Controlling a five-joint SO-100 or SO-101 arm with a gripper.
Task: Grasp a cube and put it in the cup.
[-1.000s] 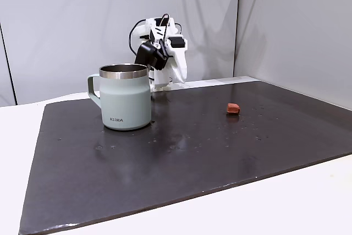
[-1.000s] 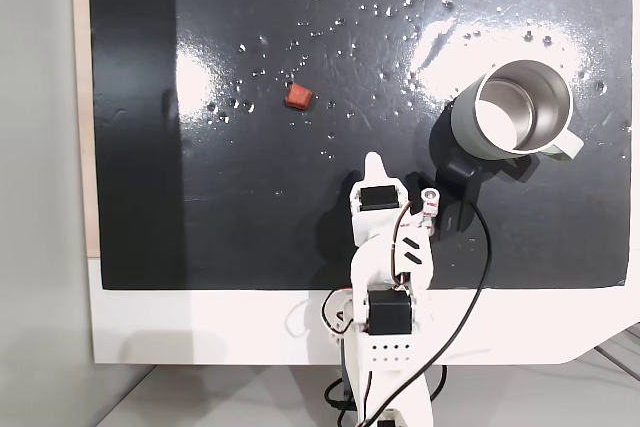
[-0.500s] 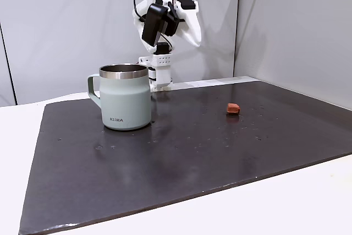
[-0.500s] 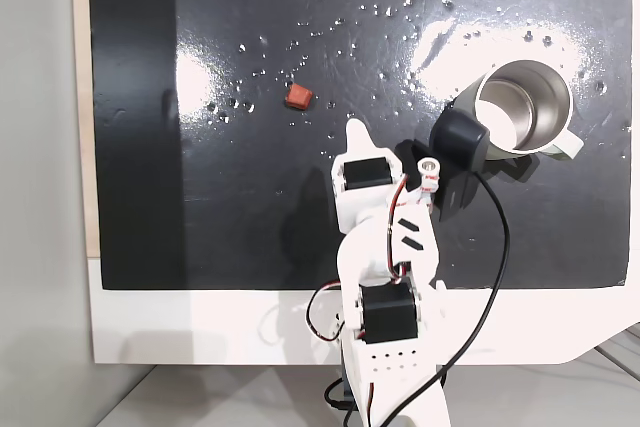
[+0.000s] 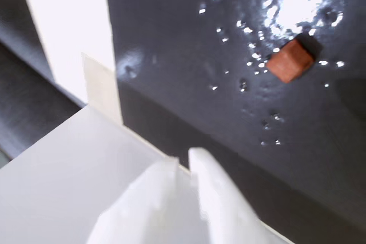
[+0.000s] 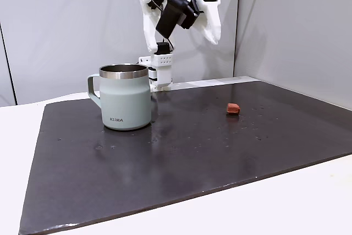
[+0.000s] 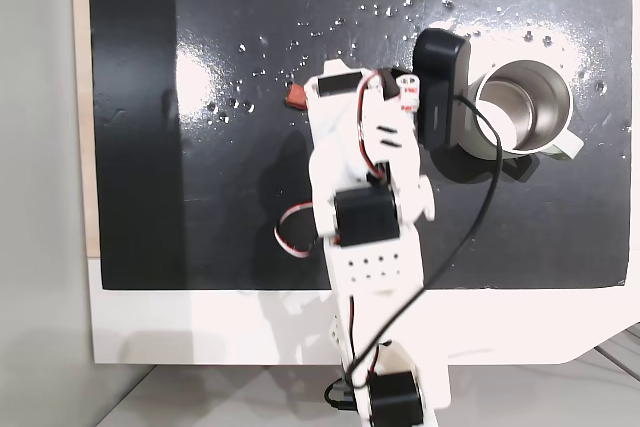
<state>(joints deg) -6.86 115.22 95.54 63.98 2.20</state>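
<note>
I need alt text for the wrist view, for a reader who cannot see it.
A small reddish-brown cube lies on a dark, glossy mat speckled with bright glints, at upper right. The blurred white gripper enters from the bottom edge, well short of the cube, its fingertips nearly together.

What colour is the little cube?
The cube is reddish-brown, clearest in the wrist view.
</note>
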